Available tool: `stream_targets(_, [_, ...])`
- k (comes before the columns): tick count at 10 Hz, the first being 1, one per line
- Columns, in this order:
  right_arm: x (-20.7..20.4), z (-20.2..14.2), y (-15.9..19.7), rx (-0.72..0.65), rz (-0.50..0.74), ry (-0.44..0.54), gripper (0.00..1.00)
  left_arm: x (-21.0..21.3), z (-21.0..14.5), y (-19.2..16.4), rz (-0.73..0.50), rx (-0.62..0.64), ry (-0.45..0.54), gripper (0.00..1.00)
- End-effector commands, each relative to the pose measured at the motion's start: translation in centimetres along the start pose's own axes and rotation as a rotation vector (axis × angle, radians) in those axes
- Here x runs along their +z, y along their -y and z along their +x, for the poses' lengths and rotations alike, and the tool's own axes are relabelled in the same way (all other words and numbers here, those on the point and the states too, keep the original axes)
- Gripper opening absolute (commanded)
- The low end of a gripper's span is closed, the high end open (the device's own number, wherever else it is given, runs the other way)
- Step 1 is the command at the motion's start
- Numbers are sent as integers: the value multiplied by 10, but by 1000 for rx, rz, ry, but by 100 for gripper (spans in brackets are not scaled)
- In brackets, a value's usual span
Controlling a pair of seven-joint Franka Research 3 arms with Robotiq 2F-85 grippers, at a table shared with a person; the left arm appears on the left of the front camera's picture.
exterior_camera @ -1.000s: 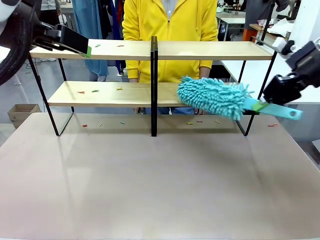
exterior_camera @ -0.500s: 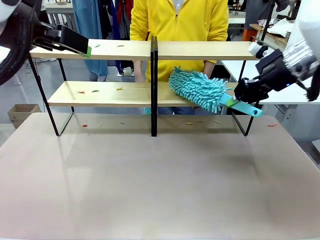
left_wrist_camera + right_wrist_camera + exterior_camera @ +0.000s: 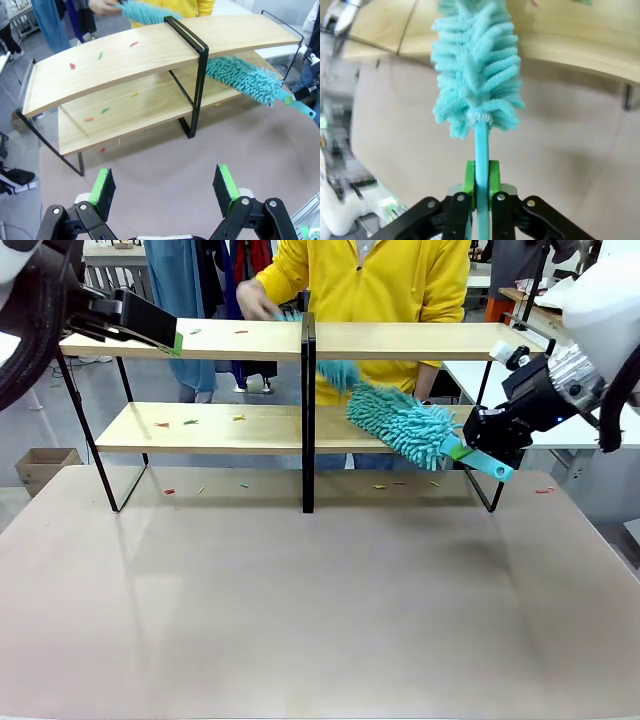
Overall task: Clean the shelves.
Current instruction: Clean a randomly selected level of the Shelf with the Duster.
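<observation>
The right gripper (image 3: pixel 462 448) is pinching the thin handle of a fluffy blue duster (image 3: pixel 400 423). In the right wrist view its green pads (image 3: pixel 469 175) squeeze the handle from both sides, and the soft head (image 3: pixel 475 65) points away toward the wood.

The duster's head is at the right middle of the front view. It lies on or just over the low board of the shelves (image 3: pixel 400 340), just right of the black post in the middle. The shelves stand across the top of that view, at the far side of the table (image 3: pixel 300 620).

Small coloured bits (image 3: pixel 190 422) lie on the low board's left half. More lie on the top board and on the table under the shelves.

The left gripper (image 3: pixel 172 340) is at the upper left, by the left end of the top board. In the left wrist view its fingers are spread wide with nothing between them (image 3: pixel 165 182).

A person's hand (image 3: pixel 255 302) holds a second duster (image 3: pixel 145 12) at the top board.

I think the step is wiping the low board. Next, the duster should slide along the wood, then come out and go around the post to reach the bits.
</observation>
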State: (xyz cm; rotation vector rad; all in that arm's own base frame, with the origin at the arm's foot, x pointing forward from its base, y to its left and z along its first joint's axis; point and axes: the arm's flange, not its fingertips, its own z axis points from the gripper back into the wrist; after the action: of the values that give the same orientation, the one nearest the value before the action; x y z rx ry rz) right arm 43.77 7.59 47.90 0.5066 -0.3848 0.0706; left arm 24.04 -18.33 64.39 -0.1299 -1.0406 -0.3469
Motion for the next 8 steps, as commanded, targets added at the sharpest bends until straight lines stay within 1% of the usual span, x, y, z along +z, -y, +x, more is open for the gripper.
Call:
stream_targets(1, [21,-14,-16,-269,-195,57,0,1,-2,-1,3,2,1,100])
stream_targets(2, [24,-16,-16,-342,-274,83,0,1,-2,-1,3,2,1,100])
stream_targets(3, [27,-15,-12,-502,-418,151,0,1,-2,-1,3,2,1,100])
stream_targets(4, [29,-15,-7,-585,-549,178,0,1,-2,-1,3,2,1,100])
stream_targets(5, [26,-13,-10,-543,-452,155,0,1,-2,-1,3,2,1,100])
stream_targets(6, [23,-12,-13,-494,-317,106,0,1,-2,-1,3,2,1,100])
stream_targets(7, [22,-12,-16,-432,-212,82,0,1,-2,-1,3,2,1,100])
stream_targets(8, [23,-13,-18,-397,-147,58,0,1,-2,-1,3,2,1,100])
